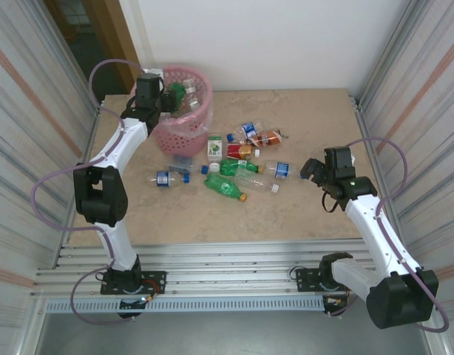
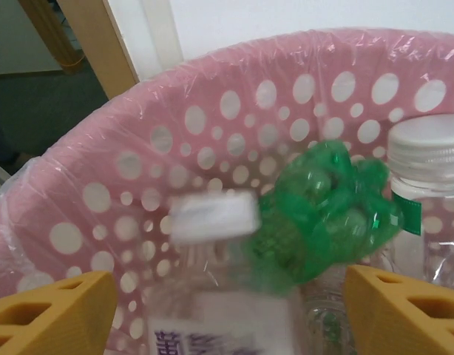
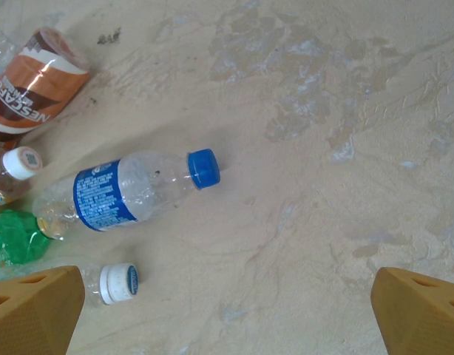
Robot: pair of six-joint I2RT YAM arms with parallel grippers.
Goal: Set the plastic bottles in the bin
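The plastic bottles (image 1: 238, 166) lay mostly scattered across the middle of the desk (image 1: 308, 118), just right of the bin (image 1: 184, 134), which stood at the far left. Inside the bin were a crushed green bottle (image 2: 323, 214) and a white-capped clear bottle (image 2: 427, 192). The left gripper (image 1: 170, 97) hung over the bin's rim with its fingers spread; a blurred clear bottle (image 2: 212, 222) sat between them, apparently untouched. The right gripper (image 3: 227, 296) hovered above the desk, spread wide, near a blue-capped bottle (image 3: 131, 191).

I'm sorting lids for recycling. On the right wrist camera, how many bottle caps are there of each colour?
Blue cap: 1
White caps: 2
Yellow cap: 1
Total: 4
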